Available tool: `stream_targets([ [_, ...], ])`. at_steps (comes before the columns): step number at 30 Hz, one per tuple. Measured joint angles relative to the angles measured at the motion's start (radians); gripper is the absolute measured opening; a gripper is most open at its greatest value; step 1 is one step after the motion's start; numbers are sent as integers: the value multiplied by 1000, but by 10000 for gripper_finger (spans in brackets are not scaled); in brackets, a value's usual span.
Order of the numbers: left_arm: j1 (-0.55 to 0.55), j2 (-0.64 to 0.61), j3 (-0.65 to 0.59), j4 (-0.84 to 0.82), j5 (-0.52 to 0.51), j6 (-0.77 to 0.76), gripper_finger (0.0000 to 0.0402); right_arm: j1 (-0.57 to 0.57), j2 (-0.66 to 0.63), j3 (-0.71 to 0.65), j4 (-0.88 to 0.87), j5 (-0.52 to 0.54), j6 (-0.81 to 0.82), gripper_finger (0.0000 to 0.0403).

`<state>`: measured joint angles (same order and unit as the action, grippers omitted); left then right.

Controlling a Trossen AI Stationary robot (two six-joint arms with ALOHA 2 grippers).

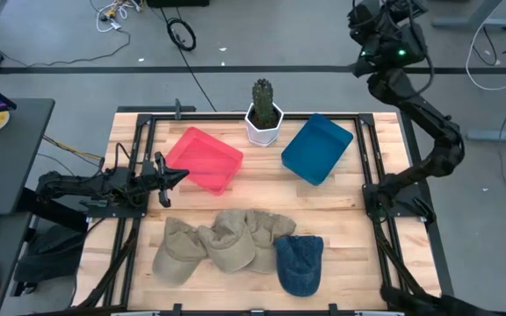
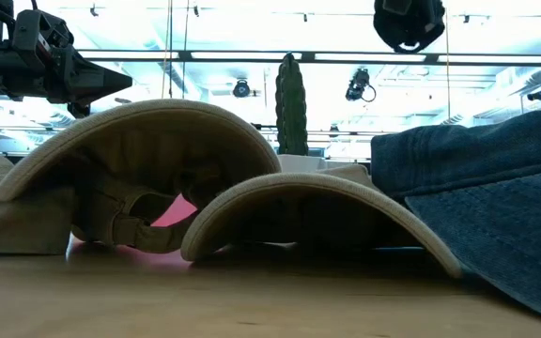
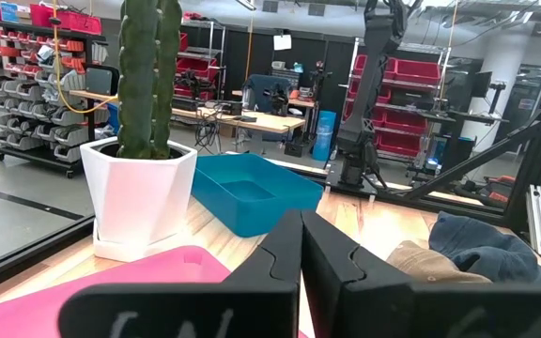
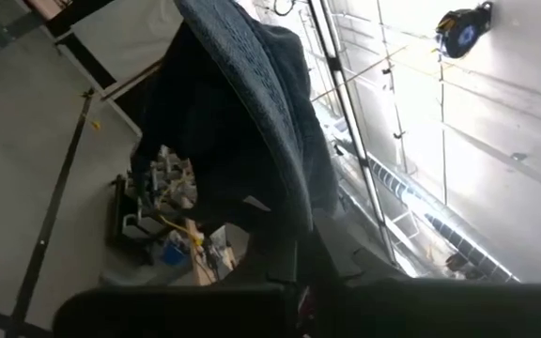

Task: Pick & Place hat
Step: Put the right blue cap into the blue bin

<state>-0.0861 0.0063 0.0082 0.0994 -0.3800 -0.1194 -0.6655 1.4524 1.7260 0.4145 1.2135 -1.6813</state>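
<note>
Three tan caps (image 1: 227, 239) lie in a row near the table's near edge, overlapping, and a blue denim cap (image 1: 299, 263) rests against their right end. The low view shows the tan brims (image 2: 148, 141) up close and the denim cap (image 2: 496, 207) at right. My left gripper (image 1: 185, 173) is shut and empty; it hovers level over the red tray's near-left corner and points toward the table's right. My right gripper (image 4: 301, 258) is raised high beyond the far right corner (image 1: 365, 22) and is shut on a dark blue denim cloth (image 4: 270, 113) that looks like another cap. My right gripper pinches the dark blue cloth by an edge (image 4: 294, 225) between its two fingers. The cloth is lifted clear of the table and stands out ahead of the fingers, its dark inner side (image 4: 195, 141) showing. Which part of a cap this is, I cannot tell.
A red tray (image 1: 205, 158) and a blue tray (image 1: 316, 147) sit on the far half of the table. A cactus in a white pot (image 1: 263, 118) stands between them at the far edge. Bare wood lies between the trays and the caps. A black frame rail (image 1: 367, 175) borders the work area.
</note>
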Motion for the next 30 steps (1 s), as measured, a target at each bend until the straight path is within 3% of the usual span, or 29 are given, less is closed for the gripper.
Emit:
stream_targets([
  [5, 0, 0, 0, 0, 0, 0, 5, 9, 34, 0, -43, -2, 113, 3],
  [13, 0, 0, 0, 0, 0, 0, 5, 9, 36, 0, -321, -38, 564, 3],
  [30, 0, 0, 0, 0, 0, 0, 5, 51, 36, 0, -1217, 49, 1303, 1],
])
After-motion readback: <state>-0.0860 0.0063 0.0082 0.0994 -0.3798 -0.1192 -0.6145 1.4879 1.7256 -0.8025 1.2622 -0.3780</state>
